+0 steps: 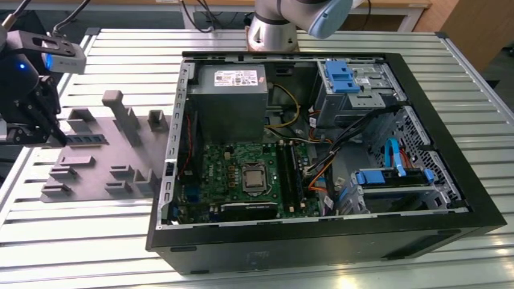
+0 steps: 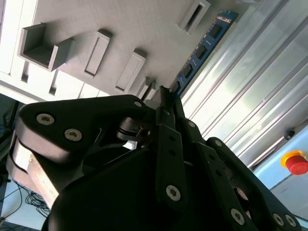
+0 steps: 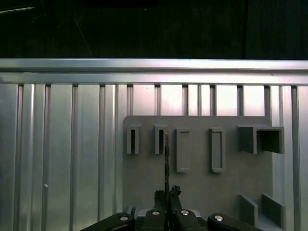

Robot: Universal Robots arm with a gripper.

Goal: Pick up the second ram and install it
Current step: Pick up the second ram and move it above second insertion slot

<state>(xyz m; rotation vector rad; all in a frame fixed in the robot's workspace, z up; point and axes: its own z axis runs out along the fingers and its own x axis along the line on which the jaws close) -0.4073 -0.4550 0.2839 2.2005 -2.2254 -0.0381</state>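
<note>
One ribbed silver metal table (image 1: 80, 241) carries a black open-sided computer tower (image 1: 321, 247) and, on the exterior view's left, a grey moulded plastic tray (image 1: 96, 174). Over that tray we see the black gripper (image 2: 163, 98) pinching one end of the second ram (image 2: 202, 49), a long blue circuit-board stick.

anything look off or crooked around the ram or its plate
Nothing stands out: the second ram runs straight on edge over the gray fixture plate, in line with the gripper closed on its end.
</note>
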